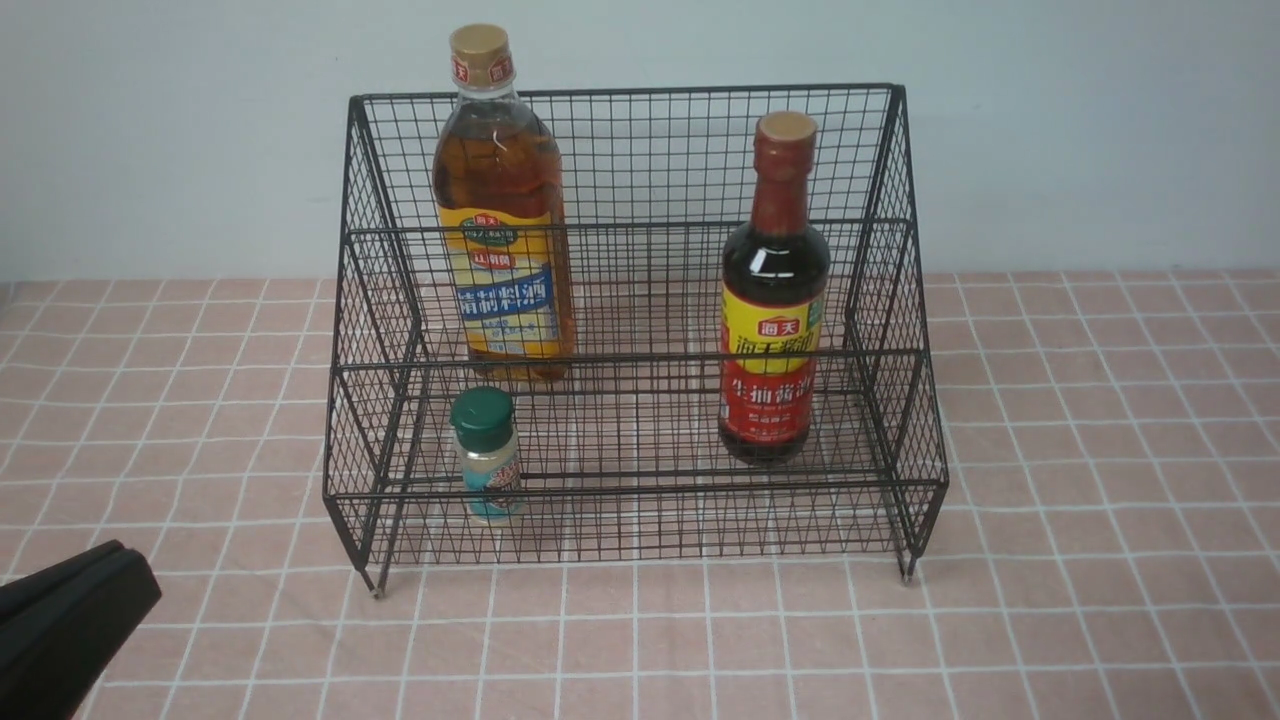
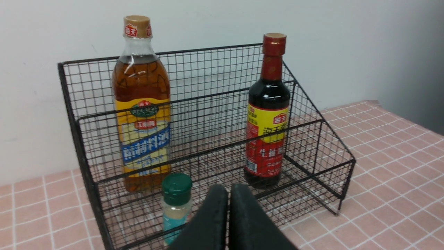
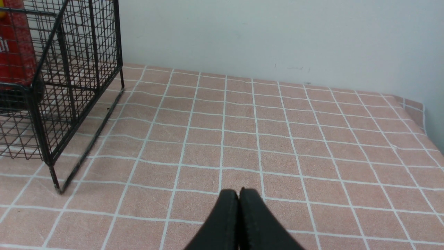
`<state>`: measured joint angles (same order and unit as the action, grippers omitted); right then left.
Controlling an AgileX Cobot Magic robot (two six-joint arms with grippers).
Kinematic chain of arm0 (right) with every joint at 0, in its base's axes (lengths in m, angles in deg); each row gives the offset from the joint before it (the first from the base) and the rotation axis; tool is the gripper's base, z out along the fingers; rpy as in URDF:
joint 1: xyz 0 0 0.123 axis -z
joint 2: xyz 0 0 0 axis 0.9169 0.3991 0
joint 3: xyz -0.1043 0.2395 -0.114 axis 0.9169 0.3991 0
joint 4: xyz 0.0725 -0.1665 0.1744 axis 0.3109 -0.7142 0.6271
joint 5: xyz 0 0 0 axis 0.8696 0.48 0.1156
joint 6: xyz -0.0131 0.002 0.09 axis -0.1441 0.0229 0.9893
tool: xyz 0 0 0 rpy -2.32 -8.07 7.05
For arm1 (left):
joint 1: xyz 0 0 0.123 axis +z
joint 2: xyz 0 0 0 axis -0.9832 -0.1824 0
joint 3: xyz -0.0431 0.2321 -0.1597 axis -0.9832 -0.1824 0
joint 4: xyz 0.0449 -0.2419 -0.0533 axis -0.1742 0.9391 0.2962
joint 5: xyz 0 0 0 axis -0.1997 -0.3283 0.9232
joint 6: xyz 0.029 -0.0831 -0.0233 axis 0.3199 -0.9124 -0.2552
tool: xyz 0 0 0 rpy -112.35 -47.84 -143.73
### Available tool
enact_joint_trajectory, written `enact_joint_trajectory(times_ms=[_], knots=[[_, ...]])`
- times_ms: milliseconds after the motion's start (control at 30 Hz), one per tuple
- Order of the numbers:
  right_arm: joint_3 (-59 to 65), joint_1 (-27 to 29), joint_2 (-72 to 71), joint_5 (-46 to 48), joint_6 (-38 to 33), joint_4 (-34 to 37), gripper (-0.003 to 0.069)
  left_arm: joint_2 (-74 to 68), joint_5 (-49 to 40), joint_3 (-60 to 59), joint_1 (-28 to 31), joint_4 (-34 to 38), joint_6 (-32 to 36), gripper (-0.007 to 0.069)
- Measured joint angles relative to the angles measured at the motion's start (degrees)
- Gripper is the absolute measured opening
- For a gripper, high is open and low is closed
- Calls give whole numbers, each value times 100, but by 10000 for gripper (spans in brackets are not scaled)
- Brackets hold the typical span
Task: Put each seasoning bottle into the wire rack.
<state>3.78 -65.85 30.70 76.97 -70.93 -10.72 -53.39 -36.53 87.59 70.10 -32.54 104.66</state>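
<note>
1. We see the wire rack [image 1: 640, 330] standing on the table [image 1: 1100, 500], which is covered with a pink cloth with white grid lines, close to the pale wall [image 1: 1100, 120] at the 12 o'clock side of the front view.
2. The tall amber bottle [image 1: 503, 210] with the gold cap stands upright on the rack's upper, rear tier, toward 10 o'clock from the rack's centre; its cap rises above the rack's back edge.
3. The dark soy-sauce bottle [image 1: 772, 300] stands upright on the middle tier, toward 3 o'clock from the rack's centre, with its red neck reaching above the middle rail.
4. The small green-capped shaker jar [image 1: 486, 455] stands upright on the lower tier at about 7 o'clock from the rack's centre, just behind the front mesh and in front of the amber bottle.
5. All three bottles are inside the rack, well apart from one another.
6. Our left tool [image 2: 228, 194] shows its two black fingers pressed together with nothing between them; in the front view it sits at 8 o'clock, clear of the rack.
7. Our right tool [image 3: 239, 194] is likewise closed and empty, hovering over bare cloth beside the rack's right-hand end.
</note>
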Motion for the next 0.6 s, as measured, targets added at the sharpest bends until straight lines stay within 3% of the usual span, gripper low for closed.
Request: enact_joint_trajectory(times_ms=[267, 467, 567, 600], knots=[[0, 0, 0, 0, 0, 0, -15, 39, 340, 0, 0, -734, -241, -7], [0, 0, 0, 0, 0, 0, -15, 295, 388, -239, 6, -2249, -1366, -7], [0, 0, 0, 0, 0, 0, -15, 652, 425, -855, 6, -3263, -2375, -7], [0, 0, 0, 0, 0, 0, -15, 674, 431, -893, 6, -3263, -2418, -7]])
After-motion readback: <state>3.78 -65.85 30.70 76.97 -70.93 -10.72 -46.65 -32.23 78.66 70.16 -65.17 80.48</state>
